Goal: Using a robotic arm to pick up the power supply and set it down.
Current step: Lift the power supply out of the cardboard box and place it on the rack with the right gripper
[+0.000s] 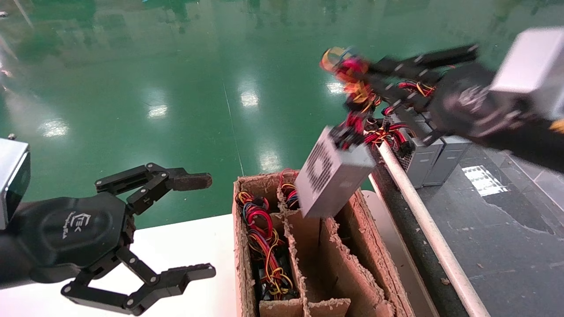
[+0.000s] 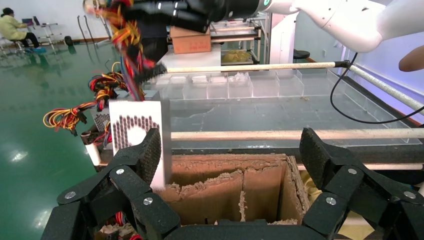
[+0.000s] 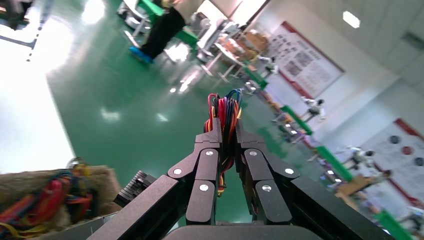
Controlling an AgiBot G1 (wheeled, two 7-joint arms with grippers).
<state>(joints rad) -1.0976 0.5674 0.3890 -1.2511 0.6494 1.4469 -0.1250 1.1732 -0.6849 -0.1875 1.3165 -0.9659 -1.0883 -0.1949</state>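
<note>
Right end effector [image 1: 352,83]: fingers are pinching together on the wire bundle [image 3: 225,112] of the power supply [image 1: 331,174], not on the box itself. The right wrist view is showing red, yellow, black and blue wires squeezed between the two pads.

Hanging directly below the right end effector on those wires, the power supply is tilting in mid-air, its perforated fan grille facing the robot's left. Its lower corner is overlapping the far end of the cardboard box [image 1: 374,246]; I cannot tell whether it is touching the divider or hovering just above it.

Below and toward the robot, the box's leftmost compartment is holding another tangle of wires [image 1: 264,246]; the near middle compartments are looking empty. Beyond the right end effector, more grey units [image 1: 434,156] are sitting on the dark conveyor surface behind a white rail [image 1: 418,211].

Left end effector [image 1: 194,224]: fingers are spread wide, holding nothing, parked over the white desk [image 1: 185,246] well to the left of the box.

Judgement on the step: the load is dangling, so it is likely swinging. Moving slowly, letting the swing settle, then carrying the power supply clear of the box to the grey units before descending should be keeping it from catching the ragged cardboard edges. Wires could slip through the pads.

Writing: a white logo on the left end effector's body; lettering not legible.
</note>
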